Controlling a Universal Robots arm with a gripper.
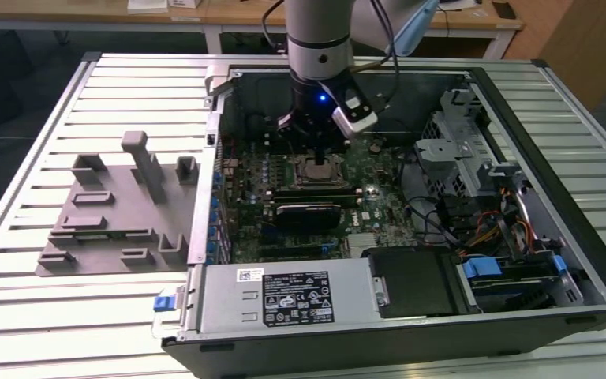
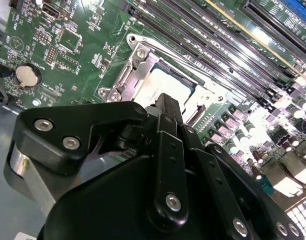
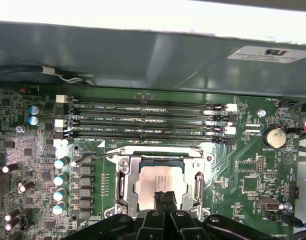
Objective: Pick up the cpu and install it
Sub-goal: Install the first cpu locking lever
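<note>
On the exterior view's left, well apart from the pincer point(image 1: 319, 151), we see a grey tray point(image 1: 114, 217) on the slatted table point(image 1: 29, 316). The pincer hangs inside the open computer case point(image 1: 409, 343), straight above the chip point(image 1: 318, 169), which lies in its socket on the green board point(image 1: 382, 185). In both wrist views the fingers point(image 3: 160, 200) point(image 2: 167, 107) sit narrow, pressed together, hiding the chip's point(image 3: 153, 181) point(image 2: 160, 90) near edge; we cannot tell whether they touch it. Right of the pincer, the cables point(image 1: 461, 225) are tangled and hard to make out.

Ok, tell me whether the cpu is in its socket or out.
In: the cpu lies flat inside the socket's metal frame on the motherboard, with the gripper close over it.
</note>
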